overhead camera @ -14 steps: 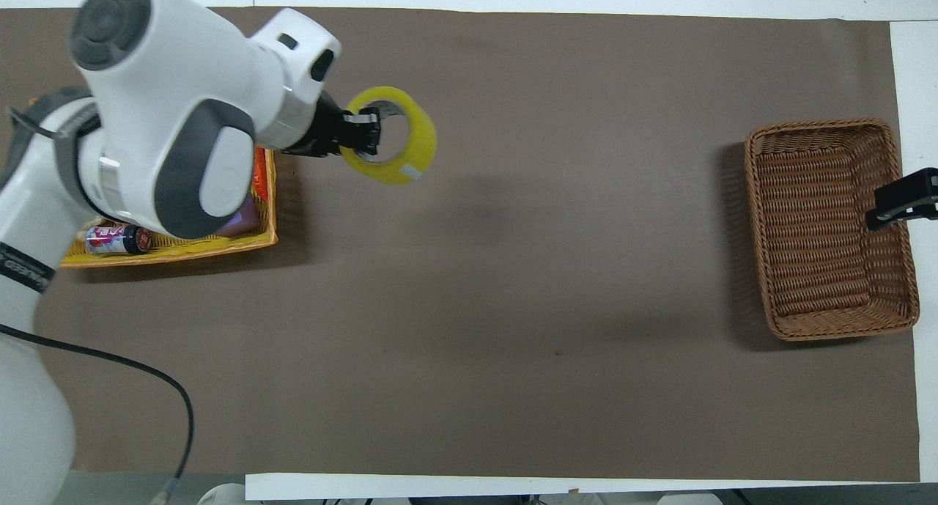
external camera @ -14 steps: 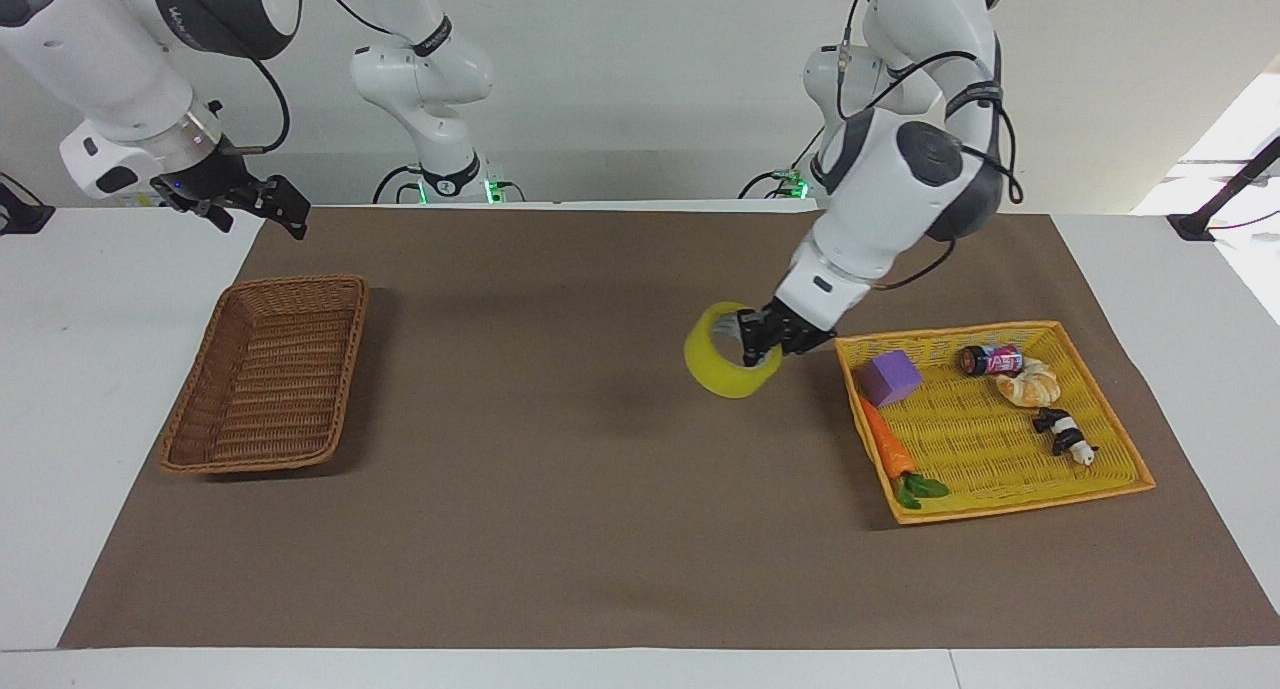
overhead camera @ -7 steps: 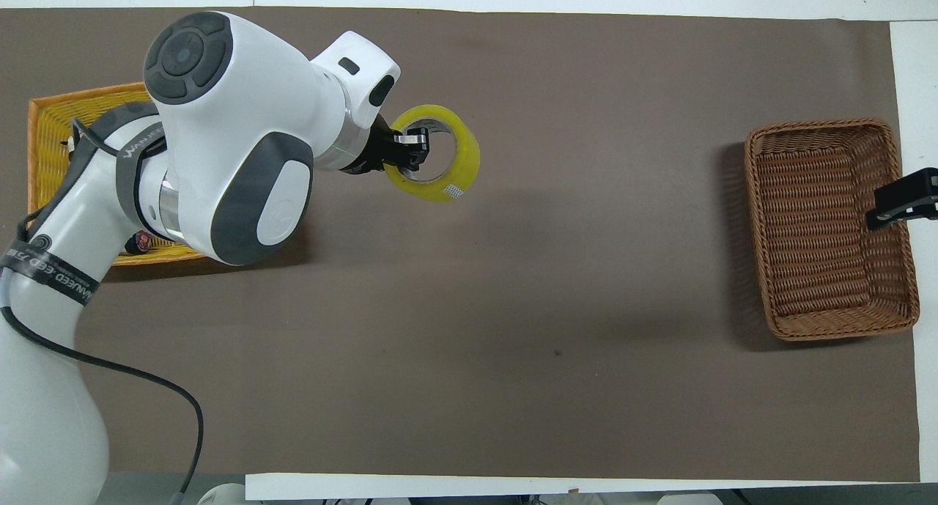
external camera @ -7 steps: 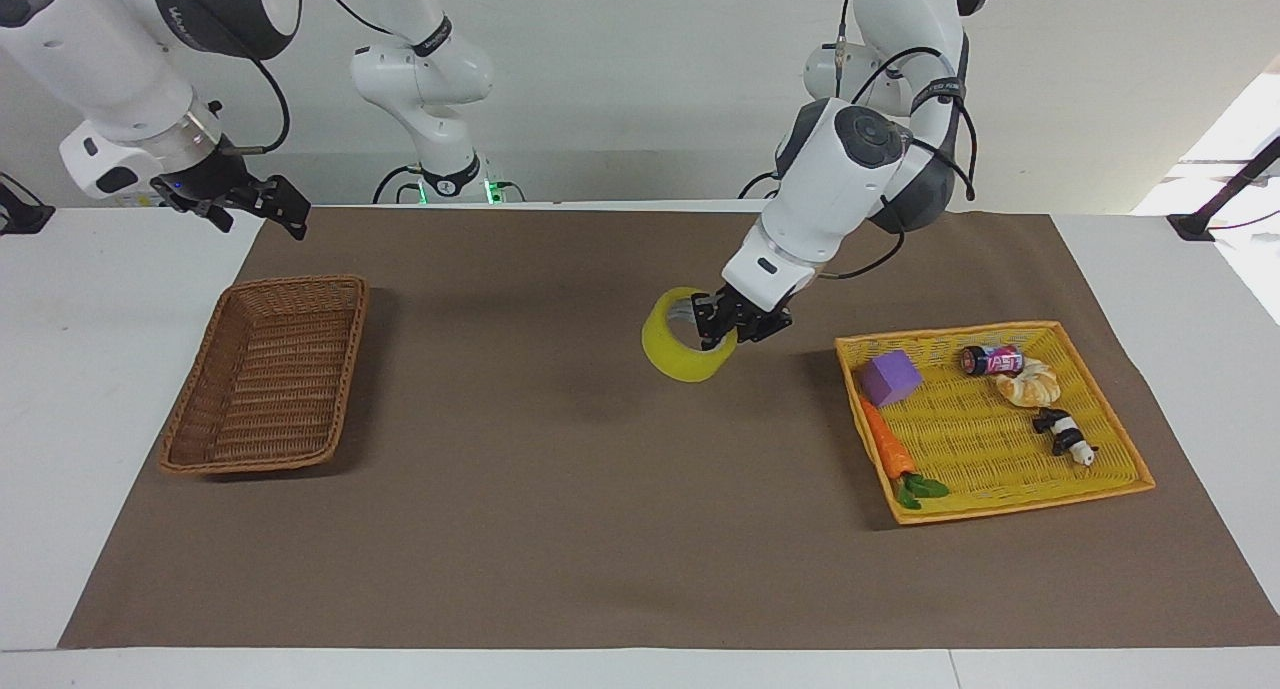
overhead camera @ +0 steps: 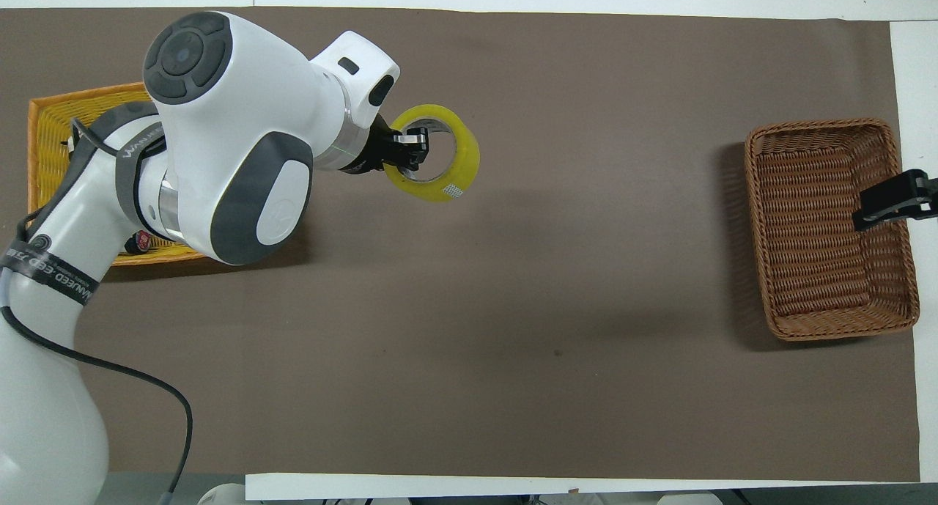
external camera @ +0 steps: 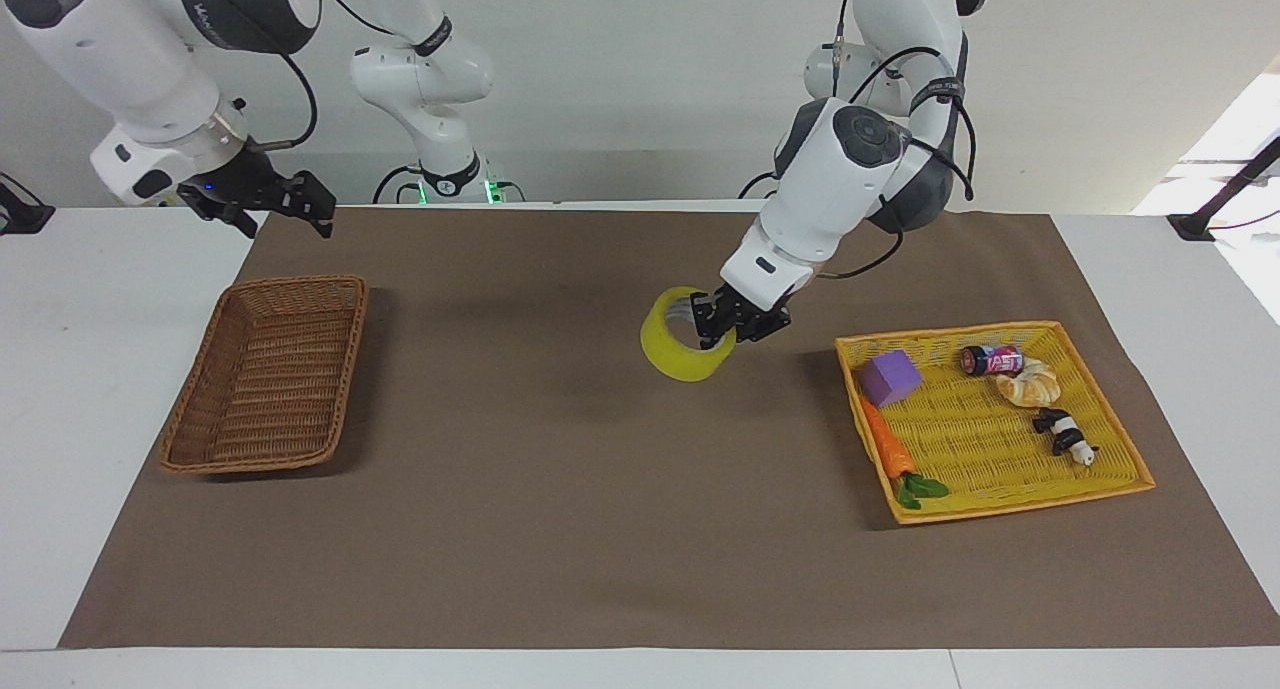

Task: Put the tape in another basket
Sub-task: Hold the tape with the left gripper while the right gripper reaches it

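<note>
The tape [external camera: 684, 349], a single yellow roll, hangs in the air over the bare brown mat [external camera: 560, 529], between the two containers and closer to the yellow tray [external camera: 1128, 489]. The left gripper [external camera: 716, 321] has its fingers clenched on the roll's wall, one inside the core and one outside. The stretch of mat between the roll and the one brown wicker basket [external camera: 197, 439] at the right arm's end of the table holds nothing; that basket has nothing in it. The right gripper [external camera: 285, 201] hovers above the basket's rim on the side toward the robots; its fingers are wide apart. The one tray at the left arm's end holds five things: one purple block [external camera: 890, 376], one carrot [external camera: 890, 451], one small can [external camera: 990, 360], one bread roll [external camera: 1028, 382], one panda figure [external camera: 1066, 435]
</note>
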You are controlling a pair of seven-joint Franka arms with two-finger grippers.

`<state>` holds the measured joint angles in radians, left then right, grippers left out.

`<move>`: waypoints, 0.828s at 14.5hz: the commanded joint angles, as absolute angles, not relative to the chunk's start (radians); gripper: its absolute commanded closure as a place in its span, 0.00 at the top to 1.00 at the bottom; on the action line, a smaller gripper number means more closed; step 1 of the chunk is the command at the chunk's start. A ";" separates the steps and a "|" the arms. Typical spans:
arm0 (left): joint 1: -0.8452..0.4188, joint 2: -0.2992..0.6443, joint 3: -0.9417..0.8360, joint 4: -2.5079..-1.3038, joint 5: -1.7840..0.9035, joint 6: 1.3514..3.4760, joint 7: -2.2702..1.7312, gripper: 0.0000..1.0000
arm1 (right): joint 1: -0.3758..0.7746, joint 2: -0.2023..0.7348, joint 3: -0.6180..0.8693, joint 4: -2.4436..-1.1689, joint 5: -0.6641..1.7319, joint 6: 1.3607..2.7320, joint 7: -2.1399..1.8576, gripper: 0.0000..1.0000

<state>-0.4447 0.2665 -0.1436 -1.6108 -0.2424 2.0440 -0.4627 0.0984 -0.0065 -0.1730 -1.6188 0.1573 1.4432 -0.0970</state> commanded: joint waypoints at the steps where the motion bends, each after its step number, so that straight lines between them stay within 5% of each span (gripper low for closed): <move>1: -0.462 0.235 -0.126 -1.644 -0.249 2.051 -0.460 0.00 | 0.086 -0.022 -0.160 -1.689 0.410 1.532 -0.146 1.00; 8: -0.462 0.236 -0.126 -1.640 -0.249 2.052 -0.462 0.00 | 0.305 0.116 -0.158 -1.867 1.018 1.957 -0.186 1.00; 12: -0.462 0.235 -0.126 -1.643 -0.249 2.051 -0.462 0.00 | 0.400 0.161 -0.158 -1.901 1.255 2.049 -0.205 1.00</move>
<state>-0.4450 0.2655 -0.1436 -1.6163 -0.2424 2.0440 -0.4627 0.3967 0.1708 -0.1631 -1.8773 1.2002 2.0236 -0.1775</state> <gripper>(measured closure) 0.780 0.000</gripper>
